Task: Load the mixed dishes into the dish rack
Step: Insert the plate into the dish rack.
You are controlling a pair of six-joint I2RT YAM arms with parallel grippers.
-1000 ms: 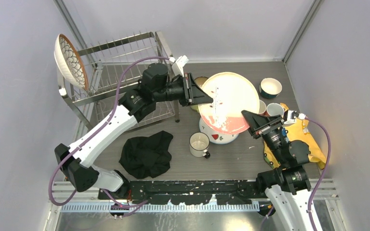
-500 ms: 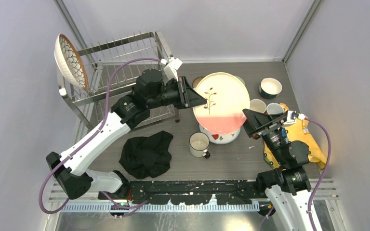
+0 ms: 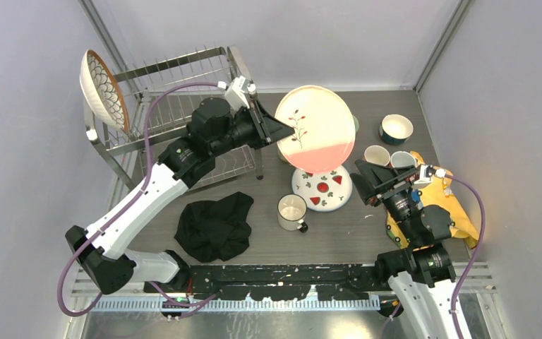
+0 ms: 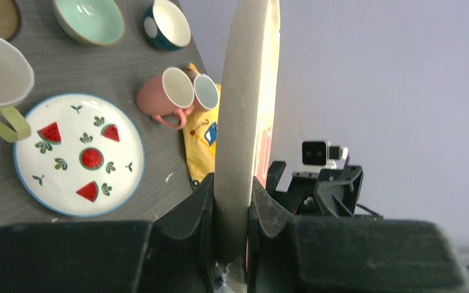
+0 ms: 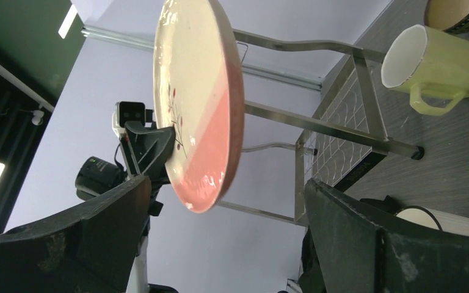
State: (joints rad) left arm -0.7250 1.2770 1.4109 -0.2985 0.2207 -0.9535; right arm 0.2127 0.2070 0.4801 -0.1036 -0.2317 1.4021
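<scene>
While my left fingers point(image 4: 196, 210) clamp the rim of the cream-and-pink plate point(image 3: 315, 129), it hangs tilted above the grey table point(image 3: 353, 229), beside the dish rack point(image 3: 176, 70), pale walls point(image 3: 324, 35) around. My left arm point(image 3: 148, 191) reaches forward; my right fingers point(image 5: 98, 232) gape, holding nothing.

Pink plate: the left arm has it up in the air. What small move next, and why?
Probably carry the plate left toward the rack. The left fingers are shut on its rim, it hangs clear above the table, and the right fingers are open, apart from it.
</scene>
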